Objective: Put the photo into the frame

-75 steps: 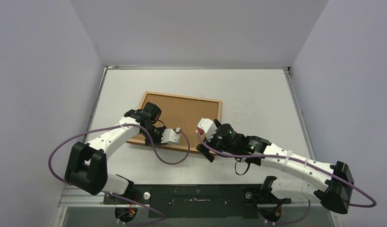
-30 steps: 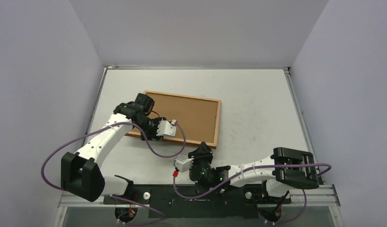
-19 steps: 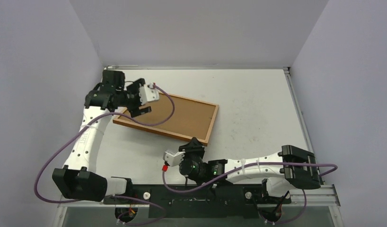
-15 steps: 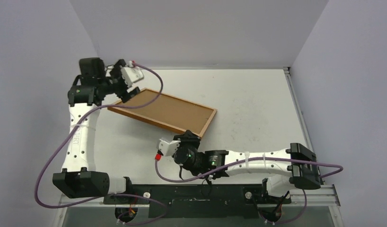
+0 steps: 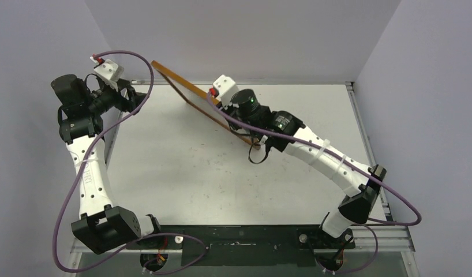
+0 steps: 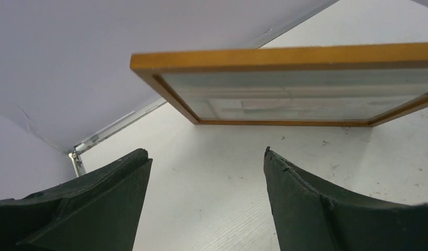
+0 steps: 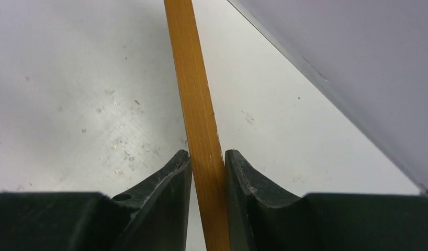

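The frame (image 5: 182, 86) is up off the table (image 5: 182, 167), tipped steeply on edge toward the far wall. The right gripper (image 7: 207, 170) has it, both fingers pressed flat against the narrow orange-brown moulding, one on each side. That's a firm pinch on the rim.

Over on the other side, the left gripper (image 6: 206, 154) hangs high near the left wall with its fingers spread wide. Nothing is between them, and the frame floats well clear in front of it.

What's inside the frame? The left wrist view looks straight at the glass pane (image 6: 306, 97), which sits in the moulding and shows pale streaks and reflections. Whether the photo sits behind it can't be made out at this angle, but no loose print lies anywhere on the table.

So the loading is probably done, with the frame being turned over or stood up. What looks left is to set it down gently and let go.
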`<state>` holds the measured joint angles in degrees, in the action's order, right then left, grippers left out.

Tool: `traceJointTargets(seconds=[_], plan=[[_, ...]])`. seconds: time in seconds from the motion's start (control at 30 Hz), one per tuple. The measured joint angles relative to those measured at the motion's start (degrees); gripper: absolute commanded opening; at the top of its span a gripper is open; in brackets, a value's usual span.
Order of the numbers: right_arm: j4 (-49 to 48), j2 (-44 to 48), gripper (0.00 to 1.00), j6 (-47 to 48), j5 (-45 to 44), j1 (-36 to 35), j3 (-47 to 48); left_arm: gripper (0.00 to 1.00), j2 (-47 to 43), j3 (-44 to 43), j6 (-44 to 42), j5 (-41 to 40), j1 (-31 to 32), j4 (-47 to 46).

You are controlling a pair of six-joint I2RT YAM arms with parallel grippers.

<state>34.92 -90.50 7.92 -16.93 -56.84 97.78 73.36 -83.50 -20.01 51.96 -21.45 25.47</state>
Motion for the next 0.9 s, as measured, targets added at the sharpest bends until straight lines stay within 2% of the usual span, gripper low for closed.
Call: traceJointTargets(seconds=[0.1,0.23,0.4,0.53,0.73,0.9], plan=[[0.2,-2.4,0.18,-4.8,6.6,7.1,4.2,0.78,-0.2,1.2,3.6,1.3,0.0,-2.6],[-2.3,-2.8,0.19,-11.4,16.0,17.8,5.0,0.82,1.1,1.9,6.9,1.4,0.0,-3.0],[-9.6,-2.8,0.18,-19.7,28.4,32.9,0.9,0.83,4.7,3.2,8.1,0.8,0.3,-2.1],[-10.9,-2.8,0.19,-25.3,34.0,40.6,-4.6,0.81,4.8,7.3,8.3,-0.3,1.3,-2.1],[-6.1,-2.6,0.19,-30.8,41.4,43.3,-17.5,0.81,4.4,10.8,6.1,-6.3,7.4,-2.1],[-6.3,3.4,0.18,-35.1,43.6,42.9,-36.4,0.81,3.3,16.2,5.8,-8.7,10.5,-3.5]])
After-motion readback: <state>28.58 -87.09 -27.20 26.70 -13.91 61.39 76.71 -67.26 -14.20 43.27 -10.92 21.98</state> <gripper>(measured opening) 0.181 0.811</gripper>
